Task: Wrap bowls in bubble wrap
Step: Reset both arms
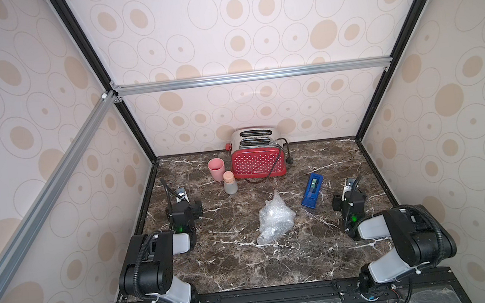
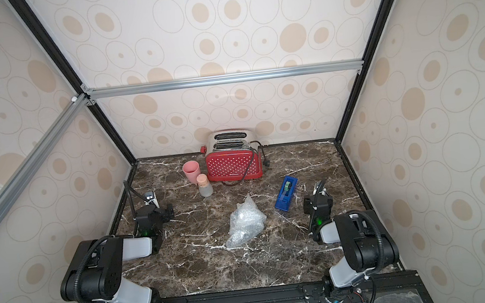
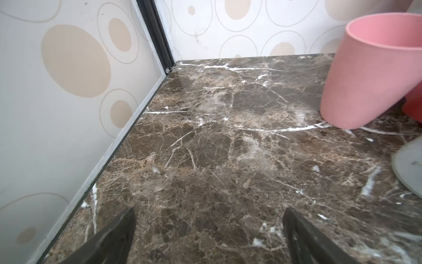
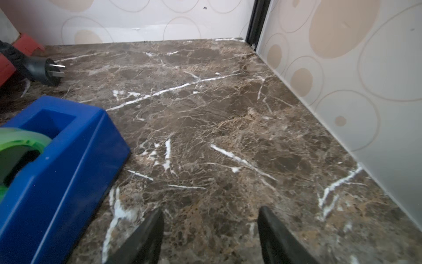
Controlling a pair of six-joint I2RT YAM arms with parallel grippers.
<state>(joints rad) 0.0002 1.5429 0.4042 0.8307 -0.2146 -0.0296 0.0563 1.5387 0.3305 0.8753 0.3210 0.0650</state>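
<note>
A crumpled bundle of clear bubble wrap [image 1: 274, 218] [image 2: 243, 219] lies in the middle of the marble table [image 1: 223, 271]. No bowl shows in any view, and I cannot tell whether one sits inside the bundle. My left gripper [image 3: 209, 211] hovers low near the left wall, well left of the bundle, open over bare marble. My right gripper [image 4: 211, 210] is near the right wall, just right of the blue tape dispenser [image 4: 57, 173], also open with nothing between its fingers.
A red dotted toaster [image 1: 257, 156] stands at the back wall, its plug [image 4: 45, 70] lying on the table. A pink cup [image 1: 216, 168] [image 3: 374, 75] and a corked clear bottle [image 1: 230, 183] stand left of it. The tape dispenser [image 1: 312, 190] is right of the bundle.
</note>
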